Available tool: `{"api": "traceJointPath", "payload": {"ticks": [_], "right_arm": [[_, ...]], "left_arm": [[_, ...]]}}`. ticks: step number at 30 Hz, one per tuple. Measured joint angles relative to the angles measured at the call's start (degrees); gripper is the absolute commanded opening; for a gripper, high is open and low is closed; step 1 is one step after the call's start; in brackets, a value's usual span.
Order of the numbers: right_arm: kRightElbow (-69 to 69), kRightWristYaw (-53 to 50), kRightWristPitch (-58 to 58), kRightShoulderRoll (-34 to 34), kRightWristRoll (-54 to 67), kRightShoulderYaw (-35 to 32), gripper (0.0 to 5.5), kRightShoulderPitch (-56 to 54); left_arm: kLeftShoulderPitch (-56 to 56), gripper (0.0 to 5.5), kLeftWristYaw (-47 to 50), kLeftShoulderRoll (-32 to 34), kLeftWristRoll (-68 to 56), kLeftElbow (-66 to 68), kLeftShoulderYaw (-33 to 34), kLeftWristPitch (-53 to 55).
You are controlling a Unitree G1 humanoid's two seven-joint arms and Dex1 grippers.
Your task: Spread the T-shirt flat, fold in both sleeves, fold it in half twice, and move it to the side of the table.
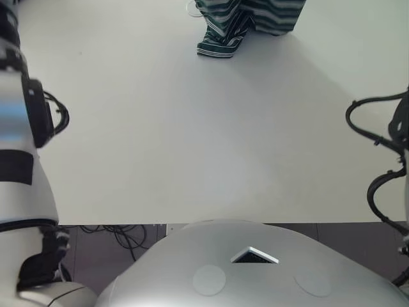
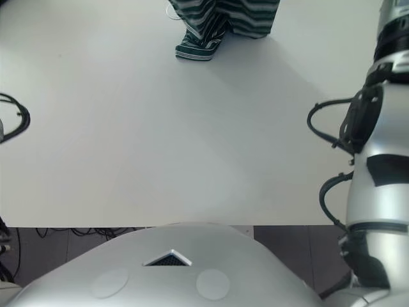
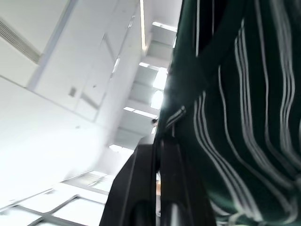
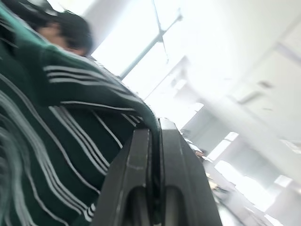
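L gripper [image 3: 157,141] pinching shirt [image 1: 246,19], jaws shut on fabric. Shirt hanging up betw. arms, low end bunching on table [image 1: 192,141], far side. R gripper [image 4: 154,125] clamping other edge. Risk: thin pinch slipping while lowering, cloth landing crumpled, not flat.
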Motion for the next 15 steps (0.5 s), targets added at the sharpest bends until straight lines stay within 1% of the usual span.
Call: {"api": "traceJointPath", "payload": {"ticks": [3,5,6,8,9,11,12,14,15], "right_arm": [[-11.43,8.08,3.68,-0.05,8.43,-0.54,0.02,13.67],[-19.83,13.34,7.29,-0.13,14.46,-1.70,0.02,26.22],[-23.05,15.39,8.66,-0.18,16.65,-1.94,0.02,31.51],[-31.39,21.35,12.44,-0.66,21.07,-1.86,0.02,47.34],[-34.64,24.08,14.05,-2.06,22.00,-1.68,0.02,54.72],[-41.65,29.06,15.87,-5.72,23.07,-0.64,0.02,67.54],[-45.68,31.47,16.67,-8.27,22.38,0.95,0.02,73.54],[-53.42,35.65,19.37,-13.43,18.80,4.42,0.02,83.53],[-58.23,37.48,21.18,-16.69,17.51,5.72,0.02,87.70]], "left_arm": [[15.65,0.00,-10.14,4.79,-15.65,-15.60,0.55,3.52],[28.73,0.00,-15.06,9.22,-25.26,-26.36,-0.03,5.20],[33.80,0.00,-16.57,11.26,-28.57,-30.60,-0.94,5.42],[47.72,0.00,-20.53,17.28,-35.88,-42.78,-4.88,6.20],[53.69,0.00,-22.26,20.07,-38.49,-48.54,-7.00,6.87],[64.55,0.00,-24.93,26.33,-41.22,-60.92,-10.71,9.21],[69.91,0.00,-25.88,29.91,-41.09,-67.40,-12.16,11.20],[79.79,0.00,-26.66,36.88,-37.78,-77.75,-13.65,16.10],[84.60,0.00,-26.40,40.64,-33.97,-82.35,-13.61,18.80]]}}
